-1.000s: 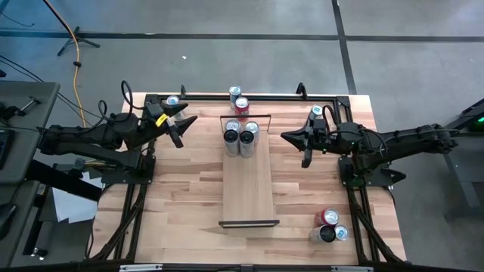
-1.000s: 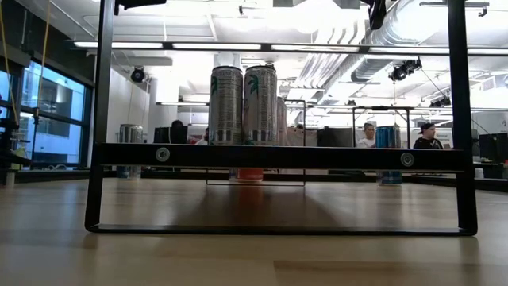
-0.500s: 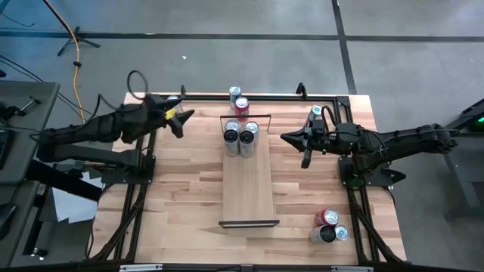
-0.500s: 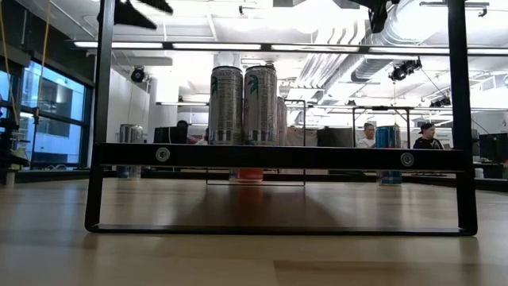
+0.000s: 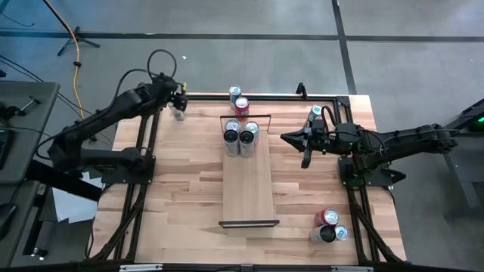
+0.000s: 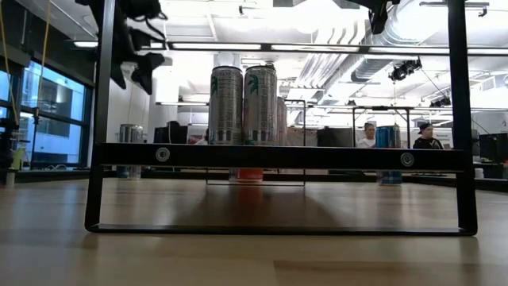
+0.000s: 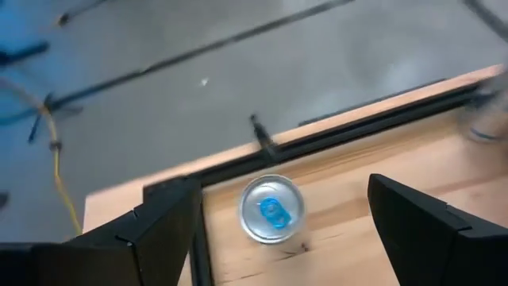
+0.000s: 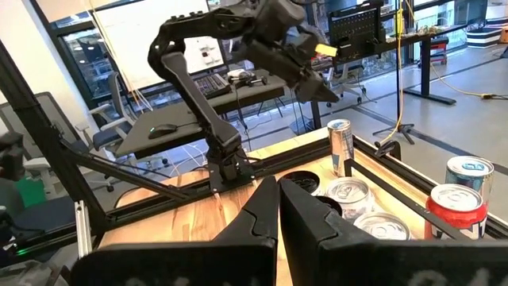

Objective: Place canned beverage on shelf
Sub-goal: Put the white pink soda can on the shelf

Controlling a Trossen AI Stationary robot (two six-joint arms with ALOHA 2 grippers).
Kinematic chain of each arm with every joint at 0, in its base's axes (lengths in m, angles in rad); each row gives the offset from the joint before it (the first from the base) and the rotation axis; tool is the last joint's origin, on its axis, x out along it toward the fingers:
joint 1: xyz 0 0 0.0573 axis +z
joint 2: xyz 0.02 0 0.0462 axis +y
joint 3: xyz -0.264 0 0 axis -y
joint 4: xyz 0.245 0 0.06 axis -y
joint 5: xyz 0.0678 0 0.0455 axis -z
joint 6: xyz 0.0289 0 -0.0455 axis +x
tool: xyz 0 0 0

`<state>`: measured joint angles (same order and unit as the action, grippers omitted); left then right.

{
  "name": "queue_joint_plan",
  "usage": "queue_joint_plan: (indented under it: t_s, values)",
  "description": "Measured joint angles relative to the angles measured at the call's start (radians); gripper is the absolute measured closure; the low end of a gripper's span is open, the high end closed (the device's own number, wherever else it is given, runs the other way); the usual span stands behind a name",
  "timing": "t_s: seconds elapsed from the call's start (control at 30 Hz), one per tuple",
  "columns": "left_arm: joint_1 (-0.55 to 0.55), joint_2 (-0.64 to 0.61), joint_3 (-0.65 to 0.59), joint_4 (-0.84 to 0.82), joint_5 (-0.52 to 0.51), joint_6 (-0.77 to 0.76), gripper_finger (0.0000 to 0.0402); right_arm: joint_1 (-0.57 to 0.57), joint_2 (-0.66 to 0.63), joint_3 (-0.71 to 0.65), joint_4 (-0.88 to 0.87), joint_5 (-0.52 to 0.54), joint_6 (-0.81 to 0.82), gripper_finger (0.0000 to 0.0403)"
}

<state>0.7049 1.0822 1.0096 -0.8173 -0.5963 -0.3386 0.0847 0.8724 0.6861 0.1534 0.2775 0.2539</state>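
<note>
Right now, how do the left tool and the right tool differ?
The left tool is open, fingers spread above a blue-tabbed can at the table's far left corner; the right tool is shut and empty. The left tool points down; the right tool lies level beside the shelf. Both are dark and two-fingered.

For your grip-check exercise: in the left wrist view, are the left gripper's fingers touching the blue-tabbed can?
No: the left gripper is open, its fingers apart from the can.

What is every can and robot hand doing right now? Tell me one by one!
left gripper: open, hovering above the blue-tab can.
blue-tab can: upright on the table's far left corner, not held.
right gripper: shut, empty, waiting right of the shelf.
shelf: raised above the table on a black frame, mostly bare.
silver cans: upright at the shelf's far end.
</note>
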Motion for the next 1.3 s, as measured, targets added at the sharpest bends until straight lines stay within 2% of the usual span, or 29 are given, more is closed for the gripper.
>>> queue_joint_plan:
  t_s: [0.13, 0.37, 0.57, 0.63, 0.77, 0.87, 0.97, 1.07, 1.17, 1.3]
  values:
    - [0.031, 0.02, 0.0, 0.015, 0.089, -0.025, 0.008, 0.0, 0.0, 0.0, 0.0, 0.0, 0.0, 0.0403]
    - [0.035, 0.019, 0.0, 0.02, 0.04, -0.086, 0.008, 0.0, 0.0, 0.0, -0.023, 0.0, 0.0, 0.0403]
    - [0.035, 0.018, 0.0, 0.027, 0.071, -0.088, 0.008, 0.0, 0.0, 0.0, -0.036, 0.024, 0.017, 0.0403]
    - [0.035, 0.004, 0.0, 0.048, 0.146, -0.106, 0.008, 0.0, 0.0, 0.0, -0.02, 0.045, 0.05, 0.0402]
    - [0.009, -0.082, -0.001, 0.215, 0.415, -0.134, 0.008, 0.0, -0.002, 0.028, -0.016, 0.043, 0.047, 0.039]
    - [-0.065, -0.171, -0.001, 0.393, 0.532, -0.136, 0.008, 0.0, -0.002, 0.061, -0.027, 0.043, 0.0, 0.0372]
    - [-0.175, -0.257, 0.001, 0.535, 0.55, -0.077, 0.008, 0.0, -0.002, 0.087, -0.033, 0.043, -0.044, 0.0352]
    - [-0.299, -0.321, 0.001, 0.576, 0.55, -0.004, 0.008, 0.0, -0.003, 0.101, -0.038, 0.043, -0.051, 0.0335]
    - [-0.415, -0.352, 0.001, 0.572, 0.504, 0.03, 0.008, 0.0, -0.002, 0.103, -0.045, 0.043, -0.044, 0.0324]
    - [-0.546, -0.341, 0.001, 0.562, 0.381, 0.04, 0.008, 0.0, -0.002, 0.103, -0.046, 0.042, -0.022, 0.0312]
